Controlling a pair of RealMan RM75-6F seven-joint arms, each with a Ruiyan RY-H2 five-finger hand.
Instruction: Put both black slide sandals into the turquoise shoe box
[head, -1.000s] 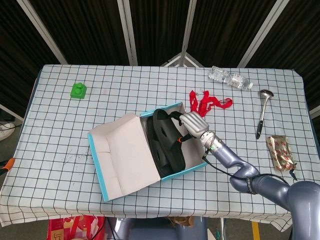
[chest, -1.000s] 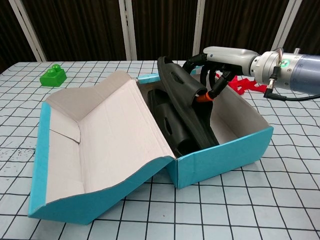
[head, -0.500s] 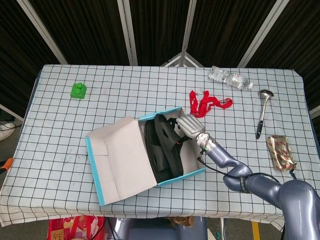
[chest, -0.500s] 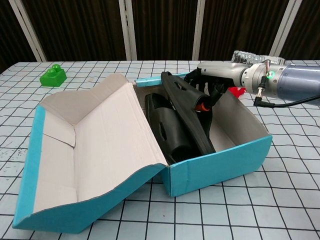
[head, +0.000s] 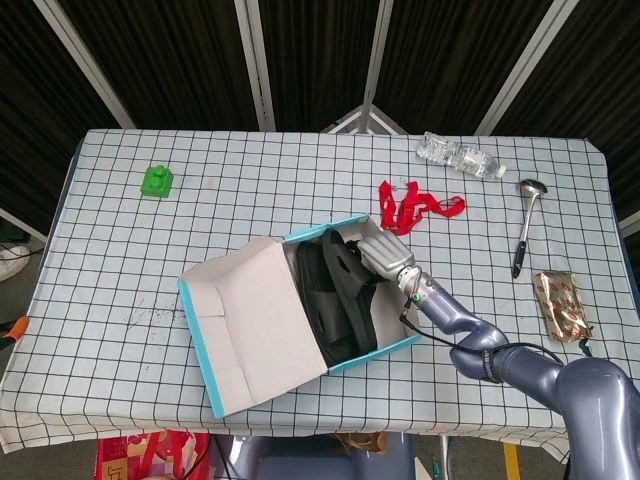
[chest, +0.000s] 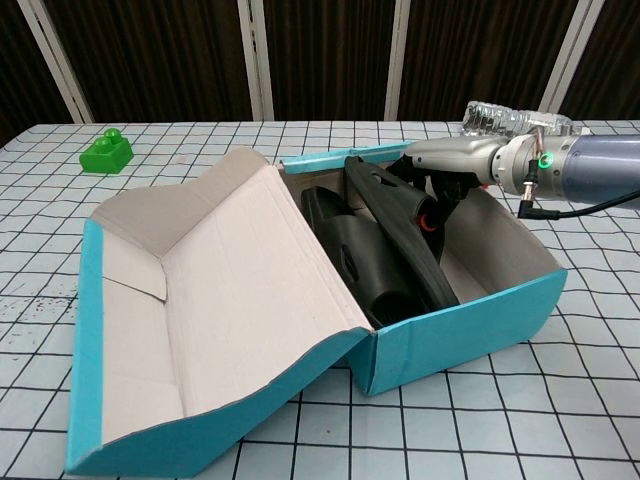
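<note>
Two black slide sandals were inside the turquoise shoe box (head: 392, 346) (chest: 470, 322), which stood open near the front middle of the surface (head: 120, 280) (chest: 560, 400), covered with a white cloth with a black grid. The first sandal (head: 322, 300) (chest: 355, 255) lay low in the box, close to the hinge side. The second sandal (head: 352, 285) (chest: 400, 225) stood tilted on its edge beside it, leaning against the first one, with its upper end above the rim of the box. The lid (head: 255, 320) (chest: 220, 300) was folded out to the left and showed its pale cardboard inside. The right hand (head: 385, 258) (chest: 440, 170) reached over the far right wall of the box, and its fingers (chest: 432, 193) were curled down on the upper end of the tilted sandal, holding it; an orange-red spot was visible at the fingertips in the chest view. Only a fingertip of the left hand appeared, at the left edge of the head view. On the far left of the surface stood a green toy block (head: 157, 181) (chest: 106, 152), well apart from the box. Behind the box, toward the right, lay a red strap (head: 412, 208), and further back a clear plastic bottle (head: 460, 157) (chest: 510, 116) lay on its side. On the right side lay a ladle with a dark handle (head: 524, 232), and near the right edge a shiny packet with red marks (head: 563, 304).
</note>
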